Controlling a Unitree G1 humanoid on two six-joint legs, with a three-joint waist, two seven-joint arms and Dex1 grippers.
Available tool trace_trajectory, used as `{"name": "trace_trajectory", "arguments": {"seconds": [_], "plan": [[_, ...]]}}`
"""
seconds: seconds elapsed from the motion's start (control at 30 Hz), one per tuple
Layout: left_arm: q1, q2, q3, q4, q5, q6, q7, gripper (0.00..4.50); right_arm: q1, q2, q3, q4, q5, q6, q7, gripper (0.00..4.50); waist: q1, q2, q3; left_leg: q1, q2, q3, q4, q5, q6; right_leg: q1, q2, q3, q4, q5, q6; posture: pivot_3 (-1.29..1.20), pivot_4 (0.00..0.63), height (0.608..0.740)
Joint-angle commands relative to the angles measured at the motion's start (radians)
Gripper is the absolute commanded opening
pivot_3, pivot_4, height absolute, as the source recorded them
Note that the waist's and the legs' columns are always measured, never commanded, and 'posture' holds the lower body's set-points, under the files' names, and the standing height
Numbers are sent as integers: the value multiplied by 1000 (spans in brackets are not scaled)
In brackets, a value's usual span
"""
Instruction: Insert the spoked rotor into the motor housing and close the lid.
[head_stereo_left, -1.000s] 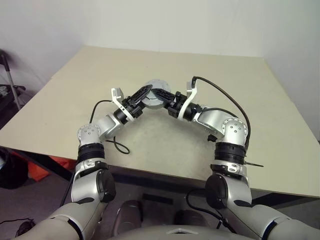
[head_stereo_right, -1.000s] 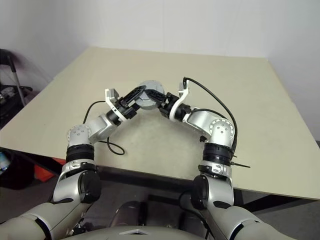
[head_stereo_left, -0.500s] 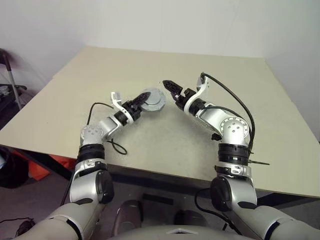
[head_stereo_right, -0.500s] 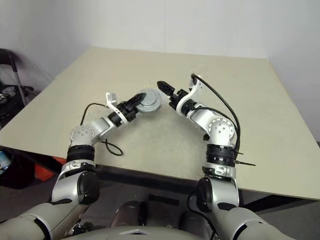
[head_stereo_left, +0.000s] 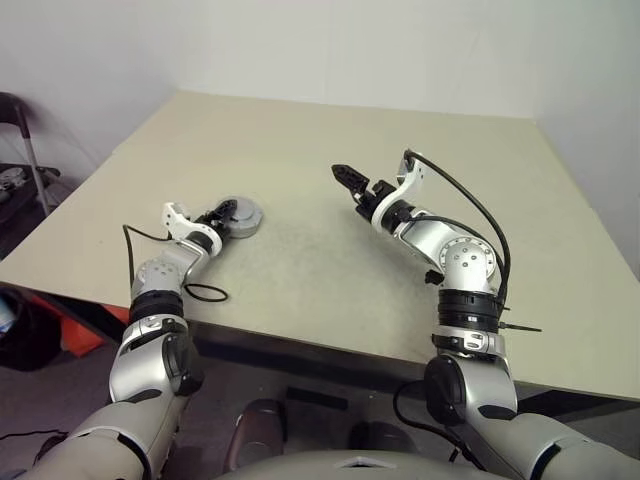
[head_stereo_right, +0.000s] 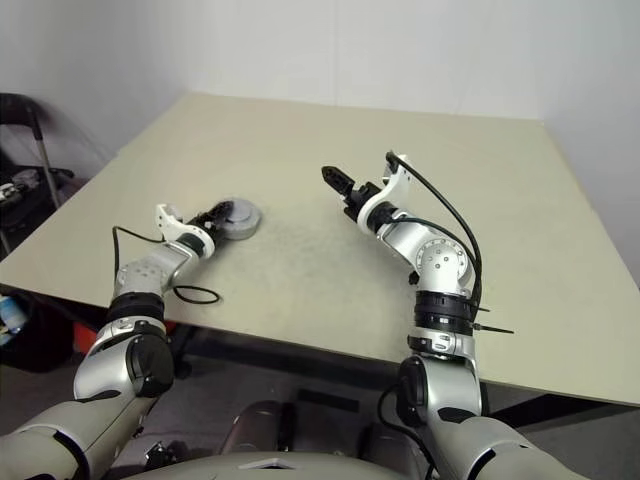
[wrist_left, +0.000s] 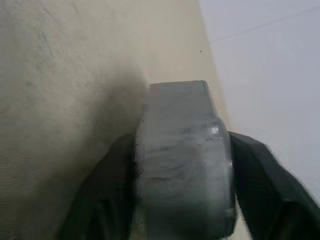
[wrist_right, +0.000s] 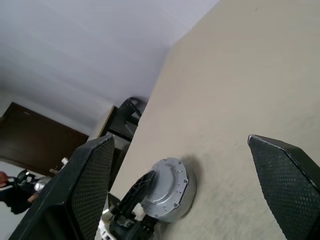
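Motor housing (head_stereo_left: 240, 216) flat, lid (wrist_right: 167, 182) upward

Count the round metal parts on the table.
1: the closed motor housing, lid on top, sits on the table on the robot's left, between the left gripper's fingers. Any rotor would be hidden inside it.

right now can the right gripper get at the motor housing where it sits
Probably yes, but not without a long sideways move. The right gripper hangs open above the table, well apart from the motor housing. Bare tabletop lies between, though the left gripper is at the housing's near side.
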Motion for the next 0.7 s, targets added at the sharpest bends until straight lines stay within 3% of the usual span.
{"name": "trace_trajectory", "arguments": {"seconds": [0.03,0.43,0.57,0.7], "plan": [[-42,22,-2,-6,22,-55,1,4359,-27,0,8,0,1,2,22,4404,-1,0,0,1,0,0,0,0,0,0,0,0,1,0,0,0,0,740],[-103,150,-80,68,212,-271,-14,4456,-35,-39,83,41,-100,-6,98,4404,0,0,0,3,2,0,0,3,-5,0,0,0,4,1,-2,0,0,740],[-96,146,-205,4,337,-454,-145,4456,59,-198,307,-71,-435,-355,285,4404,13,-1,0,1,1,0,1,3,-5,0,-1,0,3,1,-1,0,0,740],[-60,115,-371,-115,396,-427,-354,4456,96,-327,324,-33,-524,-418,378,4404,23,-2,1,-1,-1,0,3,2,-3,0,-2,0,2,3,2,0,0,740]]}}
